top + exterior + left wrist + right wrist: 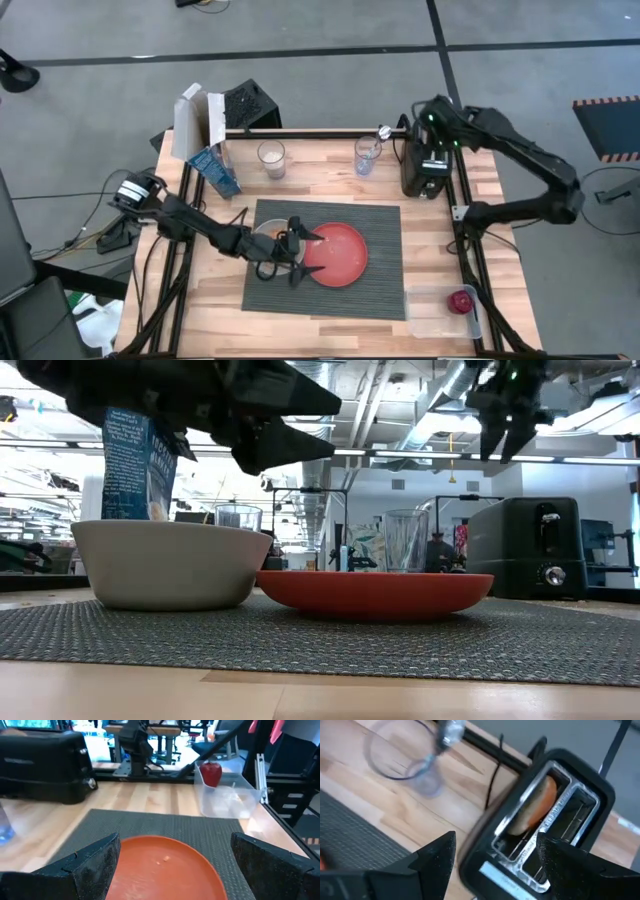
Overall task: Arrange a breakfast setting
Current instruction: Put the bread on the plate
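A dark grey ribbed placemat point(380, 290) lies at the table's middle. On it rest a pale grey bowl point(165, 565) and, right of the bowl, a red-orange plate point(340, 255). My left gripper point(305, 253) hangs open above the plate's left rim, next to the bowl; its fingers are both well above the left part of the plate point(165, 865) without touching it. A metal spoon point(381, 134) stands in a clear glass point(367, 156) at the far edge. A small red round item point(461, 300) sits in a clear tub point(440, 312) at the near right. My right gripper point(495, 860) is open above the black toaster point(425, 170).
A second clear glass point(271, 158), a blue carton point(215, 172) and a white box point(198, 122) stand along the far left. The toaster's slot point(532, 812) holds a pale round slice. Bare wood point(215, 300) shows left of and in front of the placemat.
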Robot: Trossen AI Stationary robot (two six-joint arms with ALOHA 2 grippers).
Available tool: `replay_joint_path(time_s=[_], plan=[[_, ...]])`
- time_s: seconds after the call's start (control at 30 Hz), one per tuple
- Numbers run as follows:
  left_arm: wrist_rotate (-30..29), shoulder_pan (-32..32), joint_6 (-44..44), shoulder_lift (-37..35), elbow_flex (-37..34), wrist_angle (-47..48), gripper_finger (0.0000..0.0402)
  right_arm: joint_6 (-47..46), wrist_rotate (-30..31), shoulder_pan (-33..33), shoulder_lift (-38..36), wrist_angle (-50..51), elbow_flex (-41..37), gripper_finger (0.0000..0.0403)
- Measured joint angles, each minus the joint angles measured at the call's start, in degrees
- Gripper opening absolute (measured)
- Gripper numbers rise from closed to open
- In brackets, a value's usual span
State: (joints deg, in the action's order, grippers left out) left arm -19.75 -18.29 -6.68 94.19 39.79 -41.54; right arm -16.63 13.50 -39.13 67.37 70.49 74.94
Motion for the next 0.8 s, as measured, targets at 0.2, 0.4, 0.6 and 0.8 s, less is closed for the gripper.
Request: replay_joint_path(time_s=[0.2, 0.4, 0.6, 0.8], plan=[[0.0, 2.2, 1.3, -2.8, 0.0, 2.3, 0.0364, 4.6, -1.6, -9.1, 5.5, -0.9, 0.0, 0.0277], [1.7, 3.2, 2.0, -2.8, 0.0, 2.1, 0.0364, 7.6, -1.7, -14.6, 8.9, -1.6, 0.0, 0.024], [1.6, 3.8, 1.7, -2.8, 0.0, 2.5, 0.0364, 9.2, -1.9, -16.8, 11.5, -3.2, 0.0, 0.0189], [1.6, 3.7, 1.5, -2.8, 0.0, 3.3, 0.0364, 9.6, -2.0, -17.3, 14.5, -3.8, 0.0, 0.0165]])
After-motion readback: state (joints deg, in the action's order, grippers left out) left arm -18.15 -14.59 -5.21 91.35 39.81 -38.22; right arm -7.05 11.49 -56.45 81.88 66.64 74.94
